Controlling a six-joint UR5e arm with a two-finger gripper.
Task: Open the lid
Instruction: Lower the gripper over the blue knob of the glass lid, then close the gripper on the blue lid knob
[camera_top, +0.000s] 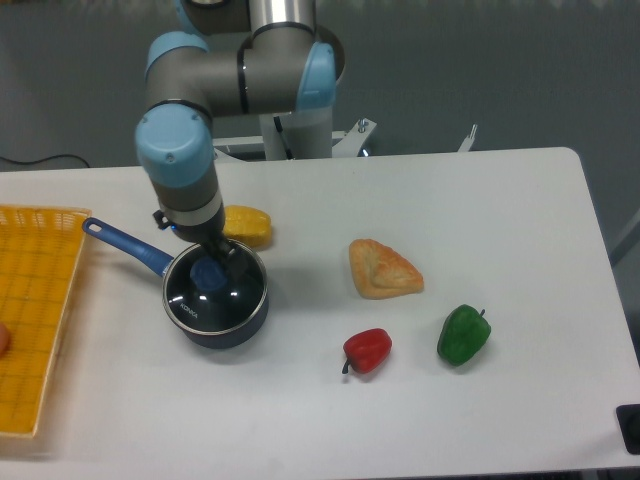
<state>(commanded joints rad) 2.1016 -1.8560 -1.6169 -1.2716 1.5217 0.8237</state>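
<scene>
The round glass lid (212, 300) with its blue knob (207, 274) sits flat on the dark saucepan (236, 326), whose blue handle (122, 244) points up-left. My gripper (226, 262) hangs right over the lid, its dark fingers just right of the knob. The fingers look close together, but I cannot make out whether they touch the knob or grip it.
A yellow pepper (248, 225) lies just behind the pan. A bread piece (383, 269), a red pepper (367, 349) and a green pepper (463, 335) lie to the right. An orange basket (30, 310) stands at the left edge.
</scene>
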